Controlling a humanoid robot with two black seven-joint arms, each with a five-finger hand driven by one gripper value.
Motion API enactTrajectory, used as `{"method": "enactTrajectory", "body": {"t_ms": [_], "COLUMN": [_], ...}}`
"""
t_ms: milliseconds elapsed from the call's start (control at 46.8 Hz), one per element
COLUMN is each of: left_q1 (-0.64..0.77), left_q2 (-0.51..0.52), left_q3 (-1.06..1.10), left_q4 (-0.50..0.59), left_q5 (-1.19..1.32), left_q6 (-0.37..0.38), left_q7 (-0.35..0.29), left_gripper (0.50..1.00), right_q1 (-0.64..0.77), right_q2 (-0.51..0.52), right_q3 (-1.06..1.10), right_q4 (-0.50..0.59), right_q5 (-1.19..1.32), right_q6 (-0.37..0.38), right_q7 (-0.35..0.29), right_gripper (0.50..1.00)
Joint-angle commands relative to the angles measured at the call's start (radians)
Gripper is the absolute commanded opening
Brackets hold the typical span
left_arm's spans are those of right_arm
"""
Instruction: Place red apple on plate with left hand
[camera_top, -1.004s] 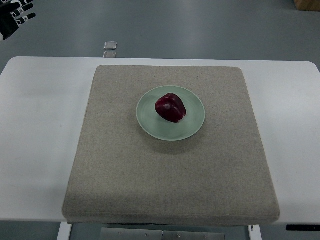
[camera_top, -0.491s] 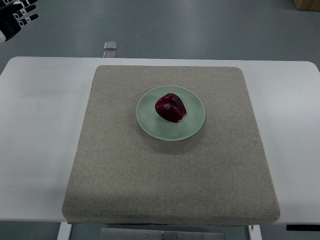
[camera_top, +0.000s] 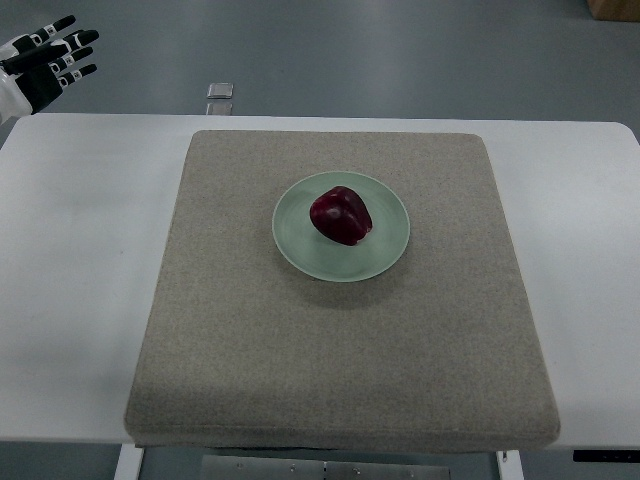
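Top view: red apple (camera_top: 341, 215) sits on pale green plate (camera_top: 385, 255), roughly centred on grey mat (camera_top: 250, 340) covering white table (camera_top: 70, 280). Left hand (camera_top: 45, 65) at far left corner, beyond the table edge, fingers (camera_top: 78, 38) spread and straight, holding nothing, well apart from the apple.

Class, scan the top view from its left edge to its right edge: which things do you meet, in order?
left hand → small metal piece on the floor → red apple on the plate → brown box corner
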Motion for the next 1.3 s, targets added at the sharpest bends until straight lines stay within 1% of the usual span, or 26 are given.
{"method": "enactTrajectory", "body": {"t_ms": [0, 171, 278, 427, 556, 940, 1282], "left_q1": [0.000, -0.006, -0.009, -0.023, -0.030, -0.024, -0.023], "left_q2": [-0.014, -0.013, -0.019, -0.027, -0.083, -0.090, -0.146], "left_q3": [-0.001, -0.001, -0.002, -0.016, -0.019, -0.065, -0.064], "left_q4": [-0.020, -0.043, -0.072, -0.057, -0.055, -0.057, -0.054], "left_q5": [0.001, 0.001, -0.001, -0.013, -0.015, -0.016, -0.015], "left_q6": [-0.011, -0.014, -0.031, -0.058, -0.058, -0.058, -0.055], "left_q7": [0.002, 0.002, 0.002, 0.002, 0.002, 0.002, 0.002], "left_gripper": [0.999, 0.999, 0.999, 0.999, 0.999, 0.999, 0.999], "right_q1": [0.000, 0.000, 0.000, 0.000, 0.000, 0.000, 0.000], "right_q2": [0.000, 0.000, 0.000, 0.000, 0.000, 0.000, 0.000], "right_q3": [0.000, 0.000, 0.000, 0.000, 0.000, 0.000, 0.000], "right_q4": [0.000, 0.000, 0.000, 0.000, 0.000, 0.000, 0.000], "right_q5": [0.000, 0.000, 0.000, 0.000, 0.000, 0.000, 0.000], "right_q6": [0.000, 0.000, 0.000, 0.000, 0.000, 0.000, 0.000], "right_q7": [0.000, 0.000, 0.000, 0.000, 0.000, 0.000, 0.000], "right_gripper": [0.930, 0.928, 0.928, 0.928, 0.928, 0.930, 0.930]}}
